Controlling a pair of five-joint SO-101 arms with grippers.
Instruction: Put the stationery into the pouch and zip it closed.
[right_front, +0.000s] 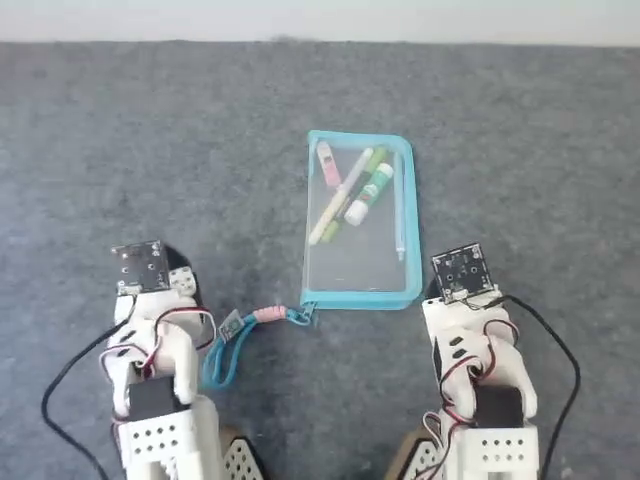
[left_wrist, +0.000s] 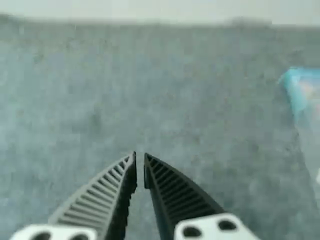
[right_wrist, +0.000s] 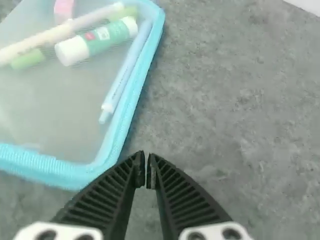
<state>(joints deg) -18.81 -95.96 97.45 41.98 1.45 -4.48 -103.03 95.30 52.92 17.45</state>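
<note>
A clear pouch (right_front: 358, 262) with a light blue zip border lies flat at the table's middle. Inside it I see pens, a pink item and a green-and-white glue stick (right_front: 368, 195). Its zip pull (right_front: 305, 316) sits at the near left corner, with a pink and teal strap (right_front: 238, 345) trailing toward the left arm. In the right wrist view the pouch (right_wrist: 65, 115) and glue stick (right_wrist: 95, 40) lie just beyond my right gripper (right_wrist: 145, 162), which is shut and empty beside the pouch's near right corner. My left gripper (left_wrist: 139, 162) is shut over bare carpet, with the pouch's edge (left_wrist: 302, 95) off to the side.
Grey carpet (right_front: 150, 150) covers the whole table surface. Both arm bases (right_front: 160, 420) stand at the near edge, with black cables looping beside them. A pale wall runs along the far edge.
</note>
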